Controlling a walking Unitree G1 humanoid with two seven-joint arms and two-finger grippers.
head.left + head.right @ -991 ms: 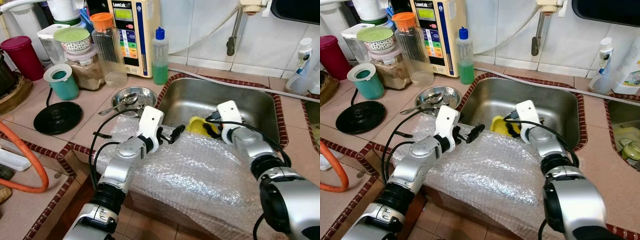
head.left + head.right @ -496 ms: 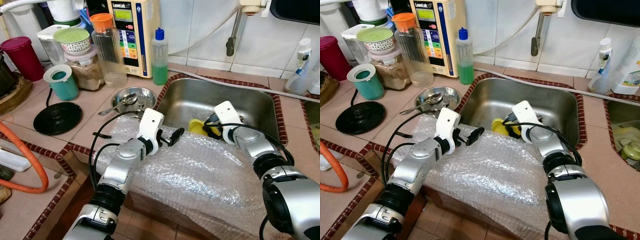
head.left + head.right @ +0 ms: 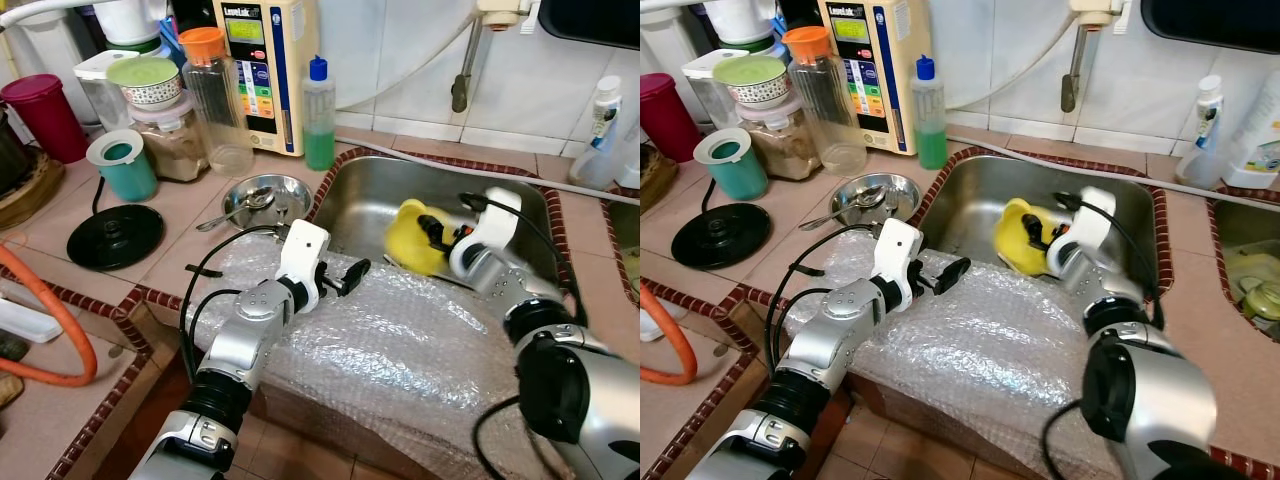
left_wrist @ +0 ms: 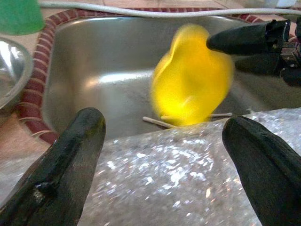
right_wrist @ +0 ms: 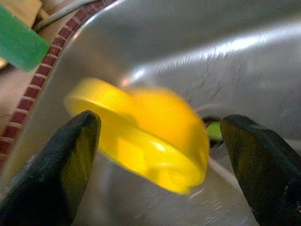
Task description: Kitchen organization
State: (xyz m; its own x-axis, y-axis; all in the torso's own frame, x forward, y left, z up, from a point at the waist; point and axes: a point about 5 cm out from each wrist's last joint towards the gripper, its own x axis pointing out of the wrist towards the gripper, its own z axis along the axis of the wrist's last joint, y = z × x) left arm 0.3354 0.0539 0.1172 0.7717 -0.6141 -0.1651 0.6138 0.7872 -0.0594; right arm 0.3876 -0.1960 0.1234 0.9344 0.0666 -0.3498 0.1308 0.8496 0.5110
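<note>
The yellow bowl [image 3: 413, 236] is raised on edge inside the sink [image 3: 375, 196], clear of the sink floor as far as the head views show, with its open side turned toward the front rim. The right hand [image 3: 437, 233] is at the bowl; one black finger crosses its face in the eye views. In the right wrist view the two fingers stand wide apart on either side of the blurred bowl, so whether the hand grasps it or is released cannot be determined.

Judged progress: early. The bowl is not yet out of the sink, and no destination for it is identifiable. Thin sticks [image 4: 155, 122] lie on the sink floor under the bowl.

The left hand [image 3: 350, 274] hovers over the bubble wrap [image 3: 400, 350] that covers the front rim of the sink. Its fingers are spread and grasp nothing.

Containers on the bench [image 3: 180, 215], left of the sink:
- Steel dish [image 3: 266, 196], just beside the sink, holding a spoon [image 3: 238, 208].
- Green soap bottle [image 3: 320, 112], behind the dish, roughly half full of green liquid.
- Clear pitcher [image 3: 220, 100] with an orange cap; it appears empty.
- Jar [image 3: 172, 140] of brown powder, with a green-lined bowl [image 3: 146, 80] stacked on it.
- Teal cup [image 3: 122, 163], contents not determinable.
- Black lid [image 3: 116, 233], lying flat in front of the cup.
</note>
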